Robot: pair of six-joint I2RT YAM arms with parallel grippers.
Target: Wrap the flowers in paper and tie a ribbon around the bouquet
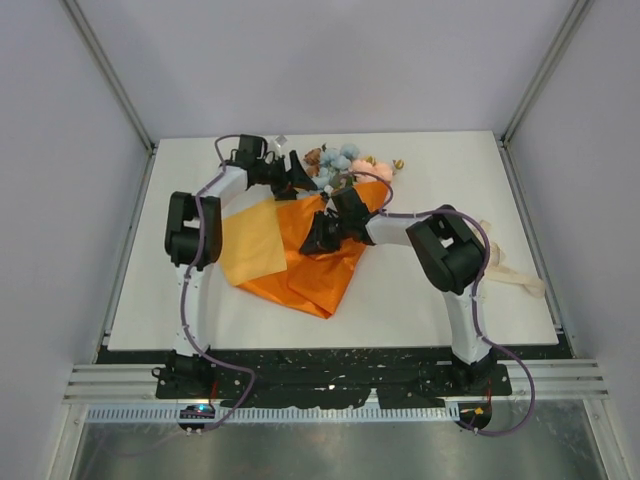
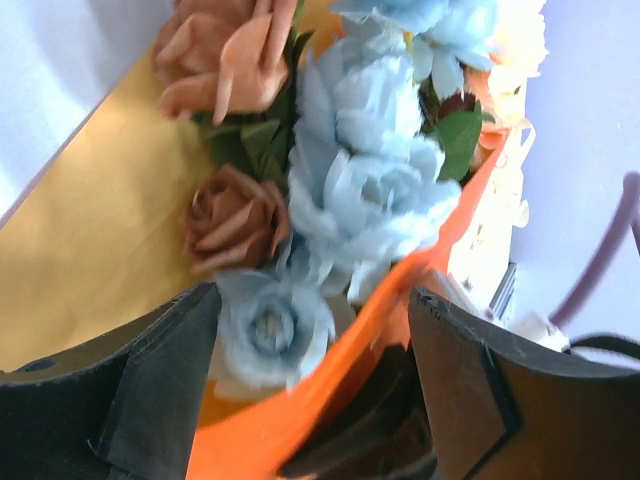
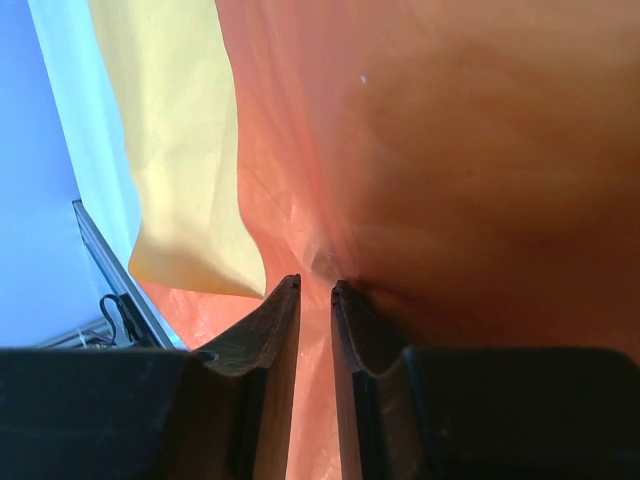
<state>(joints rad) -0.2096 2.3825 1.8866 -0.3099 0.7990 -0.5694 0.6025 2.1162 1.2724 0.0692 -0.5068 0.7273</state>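
Observation:
The flowers [image 1: 340, 158] lie at the back of the table, their heads past the top edge of the orange paper [image 1: 300, 265]. My left gripper [image 1: 303, 180] sits just left of the blooms. Its jaws stand wide open around a pale blue bloom [image 2: 270, 325] and an orange paper edge [image 2: 400, 295], and neither finger presses on them. My right gripper [image 1: 318, 238] rests on the middle of the sheet, and its narrow jaws [image 3: 314, 285] are slightly open over the paper [image 3: 450, 150]. The cream ribbon [image 1: 510, 272] lies loose at the right edge.
The sheet's pale yellow underside [image 1: 250, 245] is folded over on the left. The white table [image 1: 430, 300] ends at a black rail by the arm bases. Grey walls enclose the back and both sides.

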